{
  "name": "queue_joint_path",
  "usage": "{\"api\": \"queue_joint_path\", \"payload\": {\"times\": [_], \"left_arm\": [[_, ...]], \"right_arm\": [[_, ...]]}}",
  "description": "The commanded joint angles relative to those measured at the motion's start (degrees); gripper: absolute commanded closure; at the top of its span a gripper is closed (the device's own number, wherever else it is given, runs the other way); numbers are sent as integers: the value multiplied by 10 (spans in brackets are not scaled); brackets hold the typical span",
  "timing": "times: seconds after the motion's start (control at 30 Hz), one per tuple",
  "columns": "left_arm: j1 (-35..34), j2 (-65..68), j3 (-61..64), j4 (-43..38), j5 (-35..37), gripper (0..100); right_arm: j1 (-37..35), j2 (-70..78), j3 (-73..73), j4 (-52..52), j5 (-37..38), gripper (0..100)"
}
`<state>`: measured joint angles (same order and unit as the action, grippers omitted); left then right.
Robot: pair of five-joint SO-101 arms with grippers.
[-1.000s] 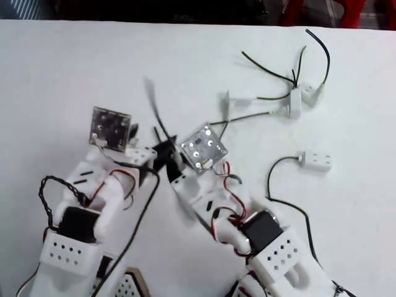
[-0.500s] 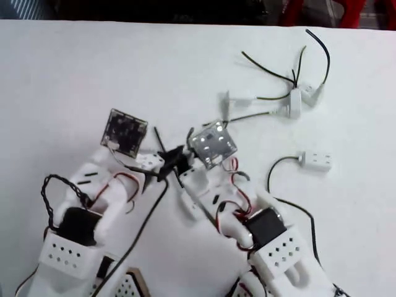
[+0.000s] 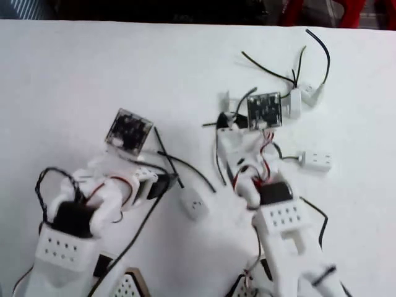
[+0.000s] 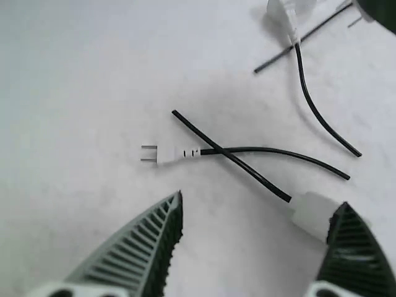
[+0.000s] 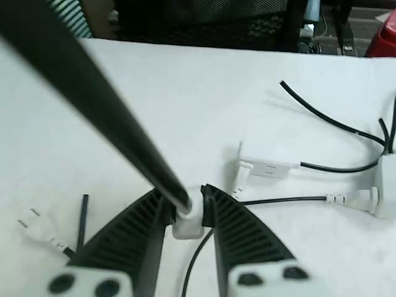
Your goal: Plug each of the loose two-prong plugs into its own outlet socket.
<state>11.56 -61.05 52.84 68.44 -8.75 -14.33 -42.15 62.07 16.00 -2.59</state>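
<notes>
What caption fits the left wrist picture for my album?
Open left gripper near a white two-prong plug on the table.

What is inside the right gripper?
A small white block on a thick black cable is pinched in the right gripper. The fingers cover its sides and its lower end, so whether it is a plug or a socket cannot be told.

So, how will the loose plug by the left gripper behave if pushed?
Probably light: the plug is small. Its thin cord lies curved, so likely floppy and trailing. Lying flat, it should slide rather than roll.
</notes>
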Motion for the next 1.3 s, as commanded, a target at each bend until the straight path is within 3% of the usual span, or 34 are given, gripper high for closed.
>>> {"api": "queue_joint_path", "payload": {"times": [0.0,0.27,0.6,0.87,1.27], "left_arm": [[0,114,-89,39,34,633],[3,326,-152,35,132,633],[134,449,-154,9,286,633],[160,568,-164,-44,290,637],[199,710,-222,-47,282,677]], "right_arm": [[42,98,-49,-58,-24,981],[129,197,-118,-63,-102,981],[136,197,-119,-63,-116,981],[136,197,-118,-63,-114,981],[136,199,-118,-63,-113,981]]}}
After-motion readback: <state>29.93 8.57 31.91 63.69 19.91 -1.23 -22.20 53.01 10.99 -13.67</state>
